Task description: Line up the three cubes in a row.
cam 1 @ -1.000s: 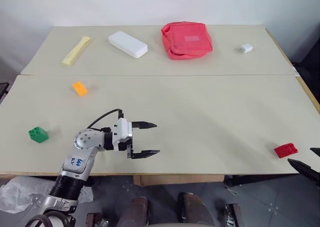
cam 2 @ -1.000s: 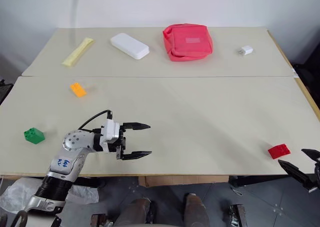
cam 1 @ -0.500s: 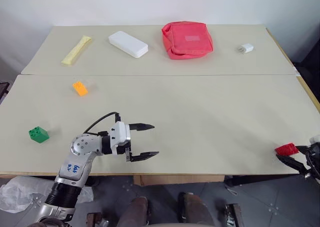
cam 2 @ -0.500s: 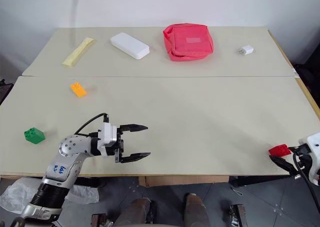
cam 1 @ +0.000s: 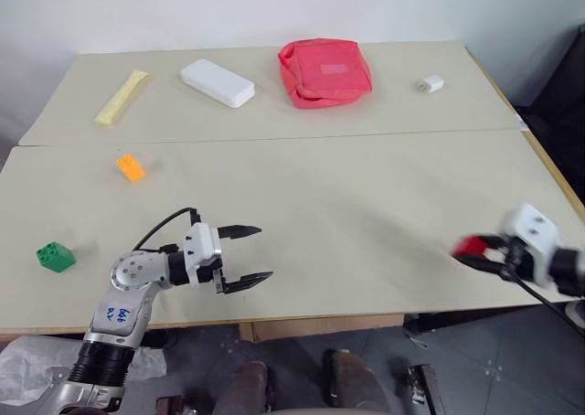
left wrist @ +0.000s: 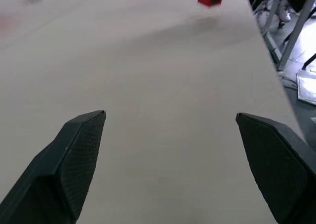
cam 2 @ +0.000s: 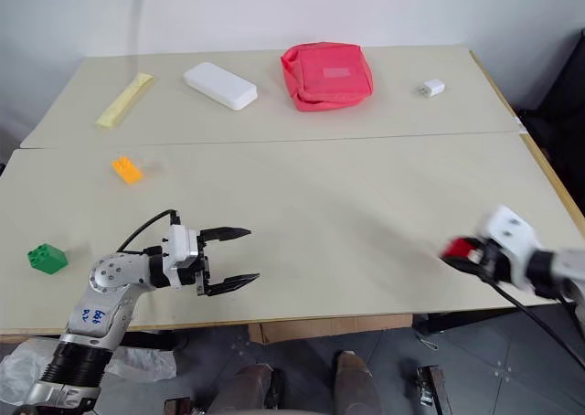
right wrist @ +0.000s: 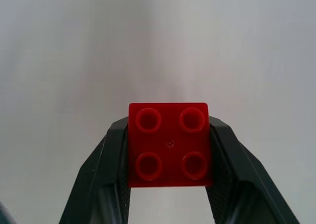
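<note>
The right gripper [right wrist: 168,150], open beside the red cube [right wrist: 168,144] 1 second ago, has clamped it and carried it off the table's [cam 1: 366,205] right edge, inward.

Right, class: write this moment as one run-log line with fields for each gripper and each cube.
left gripper: open, empty | right gripper: shut on red cube | green cube: on table | orange cube: on table

Right gripper [cam 1: 473,253] and its red cube [cam 1: 470,245] — motion-blurred; white block [cam 1: 428,84] — too small to read.
</note>
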Controlling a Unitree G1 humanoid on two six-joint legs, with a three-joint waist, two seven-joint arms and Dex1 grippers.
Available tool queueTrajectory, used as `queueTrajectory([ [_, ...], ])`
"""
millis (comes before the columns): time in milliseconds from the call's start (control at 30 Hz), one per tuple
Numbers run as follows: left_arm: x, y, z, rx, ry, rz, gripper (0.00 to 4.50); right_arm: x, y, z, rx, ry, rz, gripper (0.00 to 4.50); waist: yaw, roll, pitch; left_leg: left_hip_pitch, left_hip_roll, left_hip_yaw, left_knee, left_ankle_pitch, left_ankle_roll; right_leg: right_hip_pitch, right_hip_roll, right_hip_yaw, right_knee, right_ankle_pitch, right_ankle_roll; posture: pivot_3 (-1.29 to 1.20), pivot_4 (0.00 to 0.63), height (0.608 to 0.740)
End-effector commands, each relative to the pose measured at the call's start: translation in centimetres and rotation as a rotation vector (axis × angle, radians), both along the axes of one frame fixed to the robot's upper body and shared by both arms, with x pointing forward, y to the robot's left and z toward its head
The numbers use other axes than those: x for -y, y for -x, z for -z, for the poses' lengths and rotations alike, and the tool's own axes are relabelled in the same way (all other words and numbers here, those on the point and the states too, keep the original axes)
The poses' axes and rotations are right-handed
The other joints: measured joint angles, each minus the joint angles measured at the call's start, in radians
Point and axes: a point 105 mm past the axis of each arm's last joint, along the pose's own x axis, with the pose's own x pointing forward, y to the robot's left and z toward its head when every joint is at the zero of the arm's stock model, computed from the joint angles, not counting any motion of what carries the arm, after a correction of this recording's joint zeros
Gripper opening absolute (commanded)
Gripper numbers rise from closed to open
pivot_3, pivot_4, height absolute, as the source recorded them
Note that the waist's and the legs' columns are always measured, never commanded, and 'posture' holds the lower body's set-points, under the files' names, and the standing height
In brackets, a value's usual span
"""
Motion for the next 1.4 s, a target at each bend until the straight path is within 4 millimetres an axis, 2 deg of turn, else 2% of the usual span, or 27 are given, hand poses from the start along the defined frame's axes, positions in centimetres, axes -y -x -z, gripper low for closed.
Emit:
queueTrajectory([
  [33, -0.9, 0.5, -1.1, 0.04, 0.038, -0.067, 4.5, -5.8, -1.0, -0.4, -0.013, 0.013, -0.238, 1.51, 0.002, -0.001, 0.001, -0.001, 0.0, -0.001, 0.0, 0.0, 0.0, -0.001, 0.0, 0.0, 0.0, 0.0, 0.0, 0.0, 0.15, 0.74],
  [200, -2.5, 1.7, -0.9, 0.068, 0.033, -0.209, 4.5, -14.0, -3.4, -0.1, -0.014, 0.125, -0.493, 1.51, 0.001, -0.001, 0.001, -0.005, -0.001, -0.002, 0.001, -0.001, 0.0, -0.004, -0.002, 0.0, -0.001, 0.0, -0.001, 0.0, 0.15, 0.74],
  [367, -3.5, 2.9, -0.6, 0.08, 0.029, -0.316, 4.5, -16.9, -4.9, 1.0, -0.016, 0.176, -0.526, 1.51, 0.024, -0.002, 0.0, -0.014, -0.002, -0.006, 0.004, -0.003, 0.002, -0.008, -0.003, -0.005, 0.001, 0.0, -0.001, 0.0, 0.15, 0.74],
  [467, -4.0, 3.1, -0.4, 0.084, 0.025, -0.348, 4.5, -18.1, -5.0, 1.4, -0.022, 0.159, -0.539, 1.51, 0.025, -0.002, 0.0, -0.021, -0.007, -0.007, 0.011, -0.005, 0.004, -0.018, -0.006, -0.007, 0.01, 0.0, -0.002, 0.0, 0.15, 0.74],
  [533, -4.2, 3.0, -0.7, 0.104, 0.034, -0.377, 4.5, -18.8, -5.0, 1.6, -0.027, 0.155, -0.553, 1.51, 0.023, -0.002, 0.0, -0.022, -0.007, -0.007, 0.014, -0.005, 0.004, -0.017, -0.006, -0.014, 0.01, 0.0, -0.002, 0.0, 0.15, 0.74],
  [667, -4.3, 3.2, -0.9, 0.115, 0.042, -0.403, 4.5, -19.4, -5.2, 1.8, -0.018, 0.157, -0.553, 1.51, 0.021, -0.002, 0.0, -0.022, -0.006, -0.007, 0.016, -0.005, 0.004, -0.016, -0.006, -0.018, 0.01, 0.0, -0.002, 0.0, 0.15, 0.74],
  [833, -5.1, 3.6, -1.6, 0.113, 0.093, -0.449, 4.5, -19.9, -5.3, 0.4, 0.021, 0.123, -0.564, 3.19, 0.008, -0.002, 0.0, -0.022, -0.004, -0.006, 0.016, -0.005, 0.002, -0.017, -0.005, -0.017, 0.012, 0.0, -0.003, 0.0, 0.15, 0.74],
  [967, -7.1, 3.6, -1.8, 0.14, 0.075, -0.535, 4.5, -18.5, -4.9, -1.6, 0.088, 0.079, -0.589, 4.48, 0.006, -0.002, 0.0, -0.022, -0.004, -0.006, 0.016, -0.005, 0.002, -0.017, -0.005, -0.017, 0.013, 0.0, -0.003, 0.0, 0.15, 0.74],
  [1100, -10.3, 3.8, -2.2, 0.16, 0.139, -0.701, 4.5, -17.5, -3.5, -3.7, 0.219, -0.017, -0.657, 4.48, 0.005, -0.002, 0.0, -0.022, -0.004, -0.006, 0.016, -0.006, 0.003, -0.017, -0.005, -0.017, 0.012, 0.0, -0.003, 0.0, 0.15, 0.74],
  [1233, -14.2, 5.3, -1.4, 0.162, 0.176, -0.929, 4.5, -17.2, -0.9, -5.5, 0.319, -0.318, -0.693, 4.48, 0.0, -0.002, 0.0, -0.022, -0.003, -0.006, 0.016, -0.006, 0.002, -0.016, -0.005, -0.017, 0.011, 0.0, -0.003, 0.0, 0.15, 0.74],
  [1267, -15.0, 5.8, -1.3, 0.166, 0.188, -0.982, 4.5, -17.0, -0.7, -5.6, 0.338, -0.377, -0.678, 4.48, -0.001, -0.002, 0.0, -0.022, -0.003, -0.006, 0.016, -0.006, 0.002, -0.016, -0.005, -0.017, 0.01, 0.0, -0.003, 0.0, 0.15, 0.74],
  [1400, -18.3, 8.9, -1.2, 0.191, 0.251, -1.224, 4.5, -15.6, 1.2, -4.1, 0.319, -0.554, -0.628, 4.48, 0.003, -0.003, 0.0, -0.022, -0.002, -0.005, 0.016, -0.006, 0.002, -0.016, -0.005, -0.014, 0.01, 0.0, -0.003, 0.0, 0.15, 0.74],
])
